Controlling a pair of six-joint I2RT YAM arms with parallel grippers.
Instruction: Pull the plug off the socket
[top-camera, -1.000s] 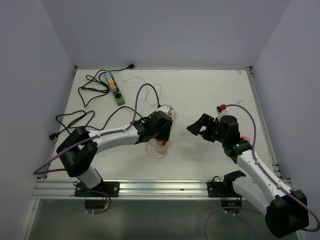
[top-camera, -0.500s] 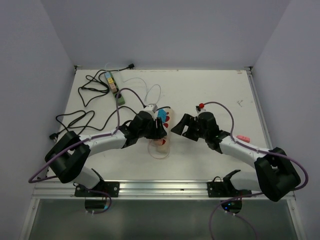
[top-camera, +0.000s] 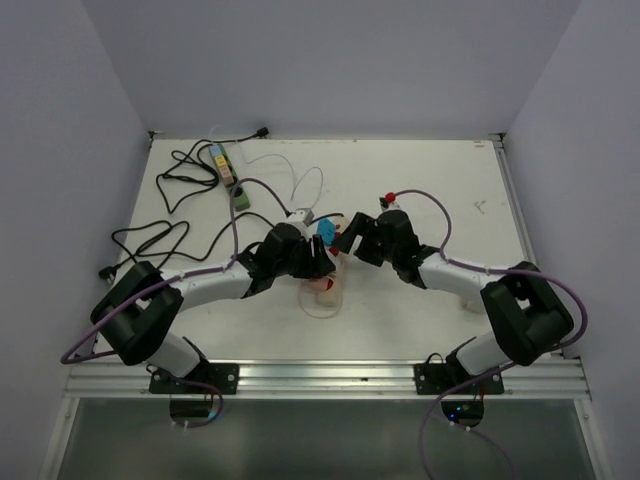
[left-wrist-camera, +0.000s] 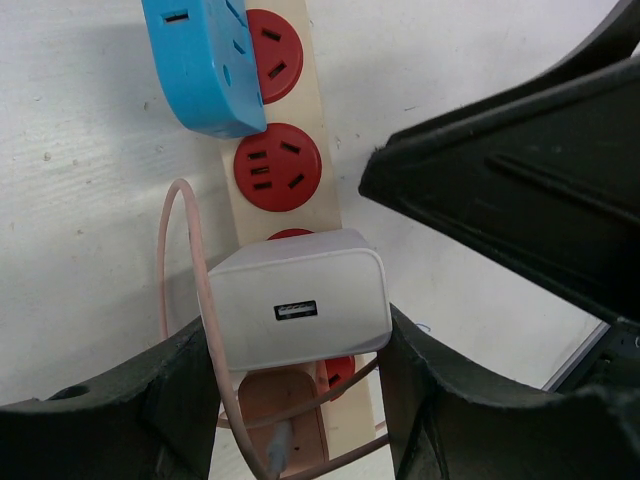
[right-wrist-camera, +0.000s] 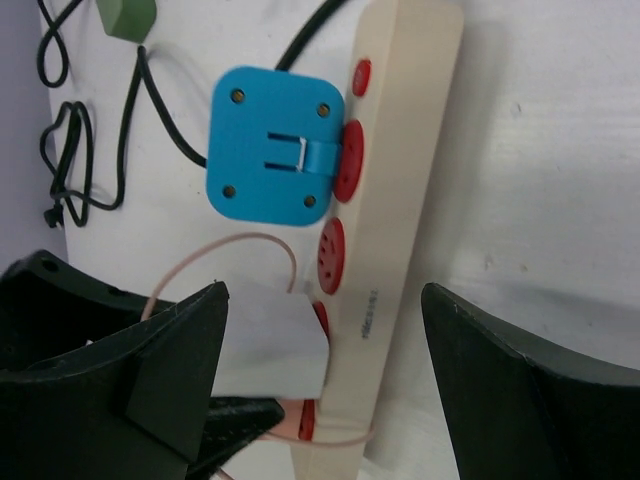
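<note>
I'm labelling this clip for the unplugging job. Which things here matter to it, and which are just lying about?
In the job: white charger, held by the left gripper; cream power strip; right gripper, open over it.
Lying about: blue plug, green power strip, black cables.

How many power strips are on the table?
2. The green power strip lies far left; the cream power strip sits mid-table. No third shows, though one could be hidden.
</note>
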